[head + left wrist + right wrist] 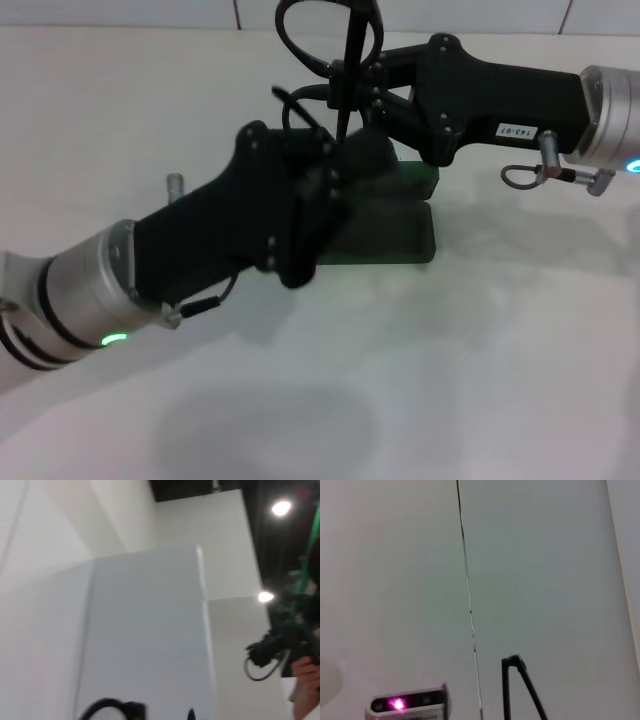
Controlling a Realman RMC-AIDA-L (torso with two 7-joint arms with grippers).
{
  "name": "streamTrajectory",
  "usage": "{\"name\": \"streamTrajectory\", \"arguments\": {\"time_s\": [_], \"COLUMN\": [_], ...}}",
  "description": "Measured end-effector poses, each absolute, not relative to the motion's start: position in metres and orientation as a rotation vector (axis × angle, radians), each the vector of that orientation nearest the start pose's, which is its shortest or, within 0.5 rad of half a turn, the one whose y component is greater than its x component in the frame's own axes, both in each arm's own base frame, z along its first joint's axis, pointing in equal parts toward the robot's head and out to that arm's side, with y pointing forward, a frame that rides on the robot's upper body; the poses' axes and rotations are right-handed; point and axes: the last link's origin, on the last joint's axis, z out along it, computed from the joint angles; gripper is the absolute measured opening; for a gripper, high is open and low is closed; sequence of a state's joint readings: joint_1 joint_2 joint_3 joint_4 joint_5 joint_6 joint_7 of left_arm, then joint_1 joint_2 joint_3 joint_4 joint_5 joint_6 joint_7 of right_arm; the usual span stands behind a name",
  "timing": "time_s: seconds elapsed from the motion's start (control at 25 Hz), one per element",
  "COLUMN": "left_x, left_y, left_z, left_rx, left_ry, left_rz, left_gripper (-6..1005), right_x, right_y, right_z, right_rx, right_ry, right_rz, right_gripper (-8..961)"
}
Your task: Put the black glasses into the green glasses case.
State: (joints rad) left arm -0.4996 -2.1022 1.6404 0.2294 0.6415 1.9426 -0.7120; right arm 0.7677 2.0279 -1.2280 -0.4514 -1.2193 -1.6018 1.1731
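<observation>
The black glasses (345,60) are held upright in the air above the middle of the table, one lens loop at the top and a thin temple arm hanging down. My right gripper (362,88) reaches in from the right and is shut on them. My left gripper (335,170) comes in from the lower left and sits just under the glasses, over the green glasses case (400,238). The case lies on the table, partly hidden by both arms, its lid (425,176) raised behind. A black temple arm (520,690) shows in the right wrist view, a curved black frame piece (112,707) in the left wrist view.
The table (480,380) is white and bare around the case. A small metal stub (175,185) stands behind my left arm. The left wrist view shows a wall panel and a person with a camera (280,640); the right wrist view shows a lit device (407,705).
</observation>
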Motion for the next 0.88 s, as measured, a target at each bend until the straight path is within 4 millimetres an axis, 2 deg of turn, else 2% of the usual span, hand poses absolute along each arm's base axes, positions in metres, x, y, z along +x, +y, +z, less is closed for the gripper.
{"name": "streamTrajectory", "arguments": {"time_s": [0.4, 0.88], "left_x": [-0.191, -0.198], "left_y": [0.269, 0.263], "left_z": [-0.038, -0.038], "left_rx": [-2.357, -2.350], "left_ry": [-0.197, -0.226], "left_rz": [-1.714, -1.711], "left_gripper": [37, 40], "right_x": [0.124, 0.130], "right_y": [0.357, 0.358], "right_z": [-0.029, -0.028], "right_rx": [-2.849, -2.832], "right_ry": [0.087, 0.105], "right_rz": [1.267, 1.249], "right_gripper": [85, 86]}}
